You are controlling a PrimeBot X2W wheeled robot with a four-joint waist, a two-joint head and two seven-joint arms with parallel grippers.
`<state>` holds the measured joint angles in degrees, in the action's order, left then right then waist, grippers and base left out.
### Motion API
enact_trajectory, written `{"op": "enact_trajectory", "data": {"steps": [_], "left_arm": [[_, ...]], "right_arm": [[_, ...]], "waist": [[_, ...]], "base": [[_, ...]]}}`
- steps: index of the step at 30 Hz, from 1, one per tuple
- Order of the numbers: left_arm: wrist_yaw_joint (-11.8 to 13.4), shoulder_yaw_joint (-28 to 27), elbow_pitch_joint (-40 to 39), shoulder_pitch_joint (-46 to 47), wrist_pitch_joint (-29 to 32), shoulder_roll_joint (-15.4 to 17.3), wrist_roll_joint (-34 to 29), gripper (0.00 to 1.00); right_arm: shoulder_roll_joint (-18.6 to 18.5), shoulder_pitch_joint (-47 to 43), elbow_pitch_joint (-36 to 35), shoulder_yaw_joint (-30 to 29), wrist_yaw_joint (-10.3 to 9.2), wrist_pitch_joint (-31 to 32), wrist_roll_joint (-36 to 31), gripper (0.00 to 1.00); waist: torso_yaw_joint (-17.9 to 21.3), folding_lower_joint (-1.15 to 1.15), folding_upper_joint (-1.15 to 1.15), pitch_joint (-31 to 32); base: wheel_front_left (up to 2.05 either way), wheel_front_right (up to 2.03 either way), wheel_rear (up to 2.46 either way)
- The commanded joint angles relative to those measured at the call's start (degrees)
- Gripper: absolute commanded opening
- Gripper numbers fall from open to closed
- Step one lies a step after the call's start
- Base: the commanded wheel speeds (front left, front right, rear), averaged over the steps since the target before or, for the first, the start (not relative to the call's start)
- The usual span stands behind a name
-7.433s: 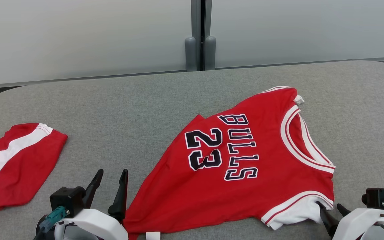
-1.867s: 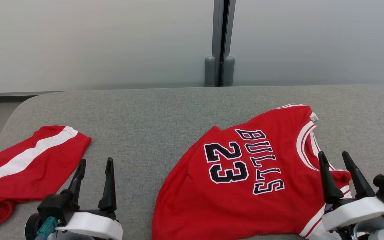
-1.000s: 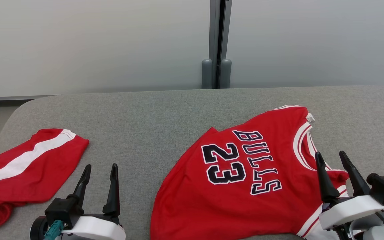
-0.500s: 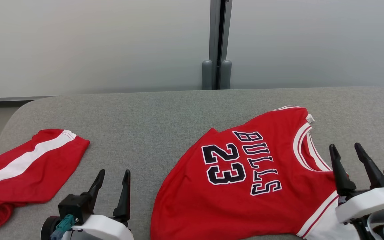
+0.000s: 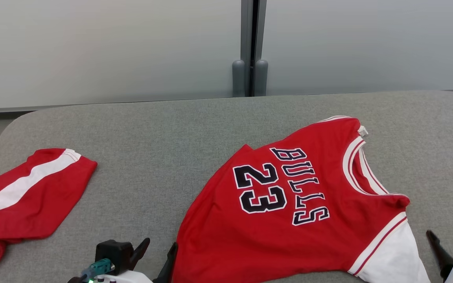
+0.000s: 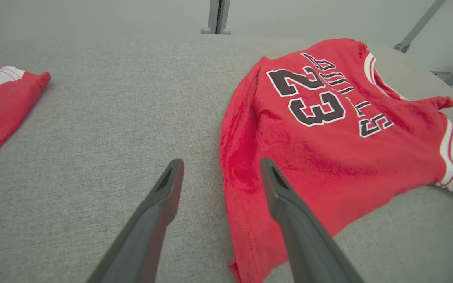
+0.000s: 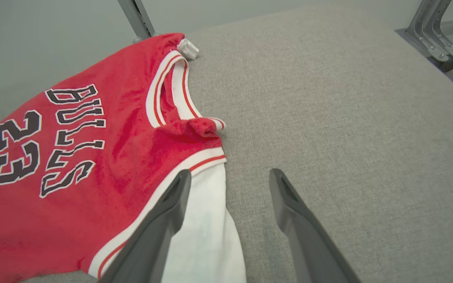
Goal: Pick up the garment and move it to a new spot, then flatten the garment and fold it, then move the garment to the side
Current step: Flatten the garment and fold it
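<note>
The red jersey (image 5: pixel 289 204) is laid at the head view's lower right on the grey padded table (image 5: pixel 151 125). A second red garment (image 5: pixel 26 196) is seen well apart at left. The jersey is printed "BULLS 23", white-trimmed, one shoulder rumpled. The left gripper (image 5: pixel 159 245) and right gripper (image 5: pixel 444 237) are held spread, empty. A wheeled frame (image 7: pixel 433 47) is shown at the right wrist view's upper right.

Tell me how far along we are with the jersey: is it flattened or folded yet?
Done: the jersey lies spread, print up, on the grey table, mostly flat. In hand: nothing is gripped; the left claw hangs open astride its hem edge, and the right claw is open beside the white sleeve. Left: smooth the bunched shoulder, fold the jersey, then move it aside.
</note>
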<state>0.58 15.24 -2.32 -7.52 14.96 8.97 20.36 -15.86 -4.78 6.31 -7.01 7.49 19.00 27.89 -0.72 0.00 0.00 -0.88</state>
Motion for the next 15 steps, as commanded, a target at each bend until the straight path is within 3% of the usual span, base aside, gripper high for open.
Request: {"op": "enact_trajectory", "data": {"steps": [1, 7, 15], "left_arm": [[0.4, -0.1, -0.6, -0.6, 0.7, 0.6, 0.3, 1.00], [0.0, 1.3, -2.3, -2.5, 7.2, 1.7, 1.9, 1.00], [-0.7, 1.6, 0.5, -1.6, 9.8, 2.2, 3.6, 1.00]], "right_arm": [[0.4, -0.9, 0.1, -0.6, 0.01, 1.6, 0.2, 1.00], [4.0, -3.2, 0.6, -3.5, 0.01, 10.1, 0.1, 1.00], [7.3, -2.0, 2.7, -6.6, 0.01, 14.9, -1.7, 1.00]], "waist": [[0.0, 0.00, 0.00, -0.4], [0.0, 0.00, 0.00, -1.5], [0.1, 0.00, 0.00, -3.2]], "base": [[0.00, 0.00, 0.00], [0.00, 0.00, 0.00], [0.00, 0.00, 0.00]]}}
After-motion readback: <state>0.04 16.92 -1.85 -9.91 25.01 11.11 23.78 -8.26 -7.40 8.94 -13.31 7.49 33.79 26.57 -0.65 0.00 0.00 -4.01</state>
